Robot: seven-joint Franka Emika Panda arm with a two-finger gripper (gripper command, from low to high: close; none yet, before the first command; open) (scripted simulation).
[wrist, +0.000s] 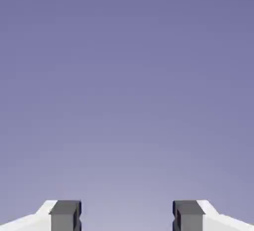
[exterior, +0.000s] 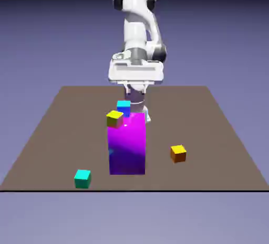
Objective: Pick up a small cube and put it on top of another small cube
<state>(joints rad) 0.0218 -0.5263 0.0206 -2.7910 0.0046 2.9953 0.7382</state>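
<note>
Claw (wrist: 127, 215) wide and empty, well apart from small orange cube (exterior: 178, 154) on table (exterior: 220, 148).

The orange cube (exterior: 178, 154) is small with a slightly lighter, yellowish top face, and it sits flat on the brown table (exterior: 220, 148) with one vertical edge turned toward the camera. It lies in the near half of the table, toward the exterior view's right, just beside the tall purple block (exterior: 126, 146) but apart from it and far smaller than it. Nothing rests on it or touches it, and it does not show in the hand view, which is filled by the plain backdrop.
</note>
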